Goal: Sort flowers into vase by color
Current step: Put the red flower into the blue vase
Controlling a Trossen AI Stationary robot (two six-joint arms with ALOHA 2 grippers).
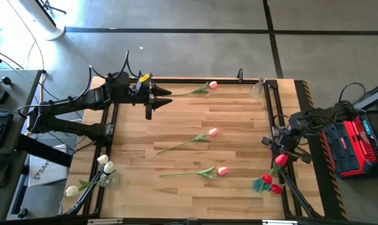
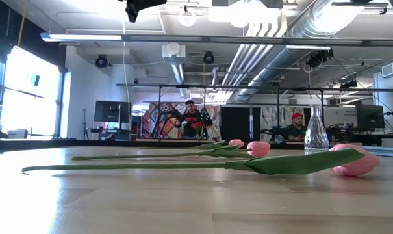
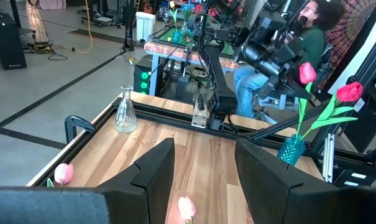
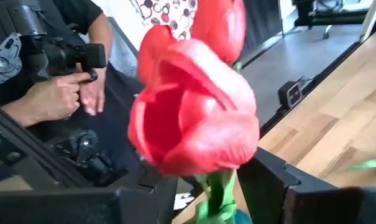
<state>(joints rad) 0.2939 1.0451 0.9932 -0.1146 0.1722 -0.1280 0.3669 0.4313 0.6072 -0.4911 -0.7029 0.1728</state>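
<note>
Three pink tulips lie flat on the table: at the far edge [image 1: 211, 85], in the middle [image 1: 212, 132] and nearer [image 1: 222, 170]. A teal vase [image 1: 264, 184] at the near right holds red tulips [image 1: 276, 187]. One red tulip [image 4: 194, 118] stands with its stem [image 3: 301, 109] running down into the teal vase [image 3: 291, 149]. My right gripper [image 4: 215, 199] is open, one finger on each side of that stem just under the head. A clear vase [image 1: 111, 179] at the near left holds white tulips [image 1: 105, 164]. My left gripper [image 1: 152, 107] hovers open over the far left.
An empty clear glass vase [image 1: 256, 91] stands at the far right corner, also seen in the low view [image 2: 316, 133]. A black frame rail [image 1: 270, 112] runs along the table's sides. A seated person's hands [image 4: 63, 93] work a controller just beyond the near edge.
</note>
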